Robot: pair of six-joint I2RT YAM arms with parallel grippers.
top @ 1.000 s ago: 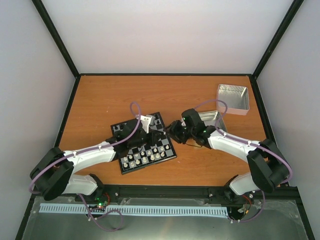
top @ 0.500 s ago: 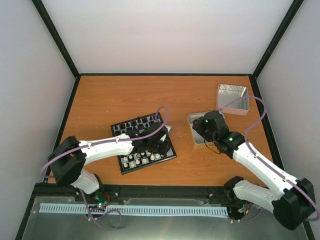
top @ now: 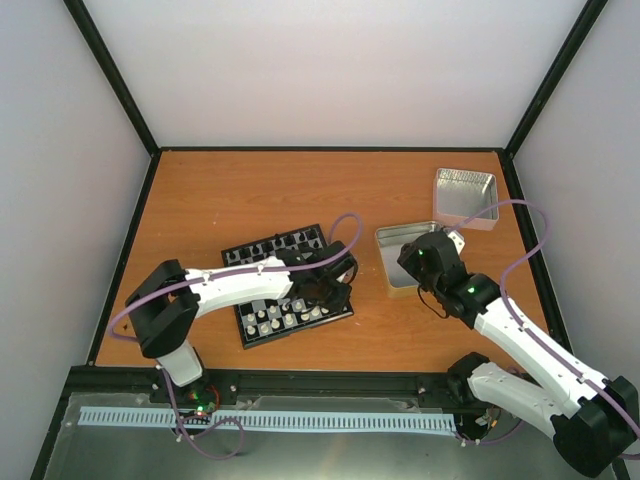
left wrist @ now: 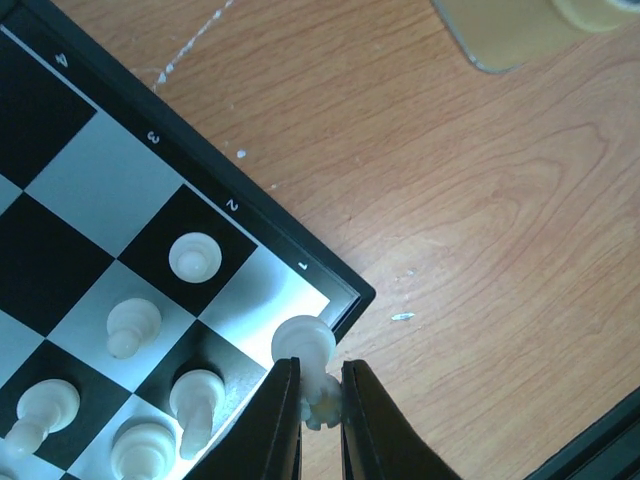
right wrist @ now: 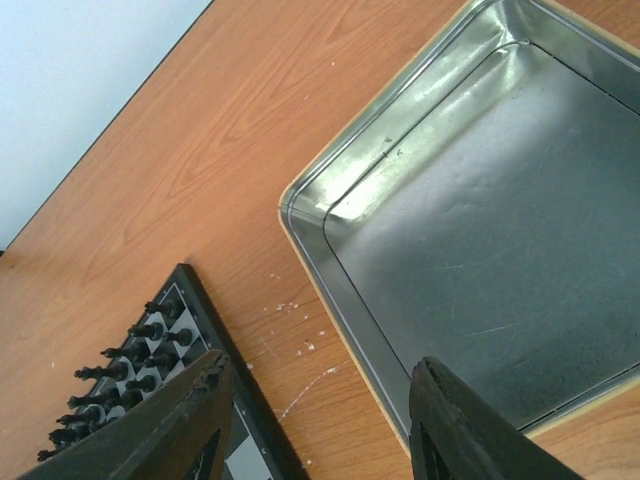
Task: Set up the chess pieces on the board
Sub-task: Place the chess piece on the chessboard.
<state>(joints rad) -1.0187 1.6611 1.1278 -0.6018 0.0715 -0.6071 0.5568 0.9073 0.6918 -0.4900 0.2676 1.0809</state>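
The board [top: 243, 338] lies left of centre, with cream-white chess pieces [top: 285, 318] in its near rows. My left gripper [top: 335, 290] hangs over the board's near right corner. In the left wrist view this gripper [left wrist: 320, 402] is shut on a white chess piece [left wrist: 305, 345], held just above the pale corner square by the rim [left wrist: 265, 235]. Other white pieces [left wrist: 195, 255] stand on the squares beside it. My right gripper [top: 415, 262] is open and holds nothing. In the right wrist view it [right wrist: 320, 400] hovers over bare table between the board's rim [right wrist: 200, 300] and a tin.
Black chessmen [top: 275, 245] fill the board's far rows, also seen as black chessmen [right wrist: 130, 360]. A silver tin [top: 390, 250] sits right of the board under the right arm, shown as an empty tin [right wrist: 480, 250]. A second tin [top: 465, 197] lies at the back right.
The right arm drew back from the board's right edge to over the near tin, and its jaws widened. The left arm shifted a little to the board's near right corner, still shut.
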